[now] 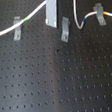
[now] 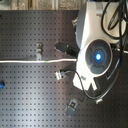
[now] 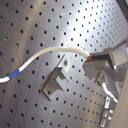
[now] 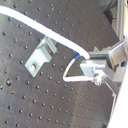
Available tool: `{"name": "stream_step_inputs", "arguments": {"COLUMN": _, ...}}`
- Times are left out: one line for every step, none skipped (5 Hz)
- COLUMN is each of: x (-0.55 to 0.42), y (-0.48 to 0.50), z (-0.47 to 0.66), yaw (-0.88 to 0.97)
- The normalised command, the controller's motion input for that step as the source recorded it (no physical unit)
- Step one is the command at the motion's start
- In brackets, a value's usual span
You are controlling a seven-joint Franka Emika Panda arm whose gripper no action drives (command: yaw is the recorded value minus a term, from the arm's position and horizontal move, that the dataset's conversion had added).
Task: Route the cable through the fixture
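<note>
The white cable runs from the first exterior view's left edge, over the left fixture with its green band there, up to my gripper. It drops back down past the middle fixture, and its blue band lies just before the right fixture. In both wrist views my gripper is shut on the cable, which arcs above a fixture. In the second exterior view the cable passes under the arm.
The black perforated board carries all three metal fixtures. Black hoses hang around the arm. A small blue object sits at the second exterior view's left edge.
</note>
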Motion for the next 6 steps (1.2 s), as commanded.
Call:
{"name": "stream_step_inputs", "arguments": {"x": -0.300, "y": -0.156, "z": 0.47, "yaw": -0.35}}
{"name": "stream_step_inputs", "arguments": {"x": -0.274, "y": -0.192, "z": 0.54, "yaw": -0.35}}
{"name": "stream_step_inputs", "arguments": {"x": -0.070, "y": -0.075, "z": 0.01, "yaw": -0.04}}
{"name": "stream_step_inputs", "arguments": {"x": -0.210, "y": -0.272, "z": 0.33, "yaw": -0.01}}
{"name": "stream_step_inputs", "arguments": {"x": -0.378, "y": -0.214, "z": 0.33, "yaw": -0.05}}
{"name": "stream_step_inputs", "arguments": {"x": -0.053, "y": 0.060, "z": 0.00, "yaw": 0.00}}
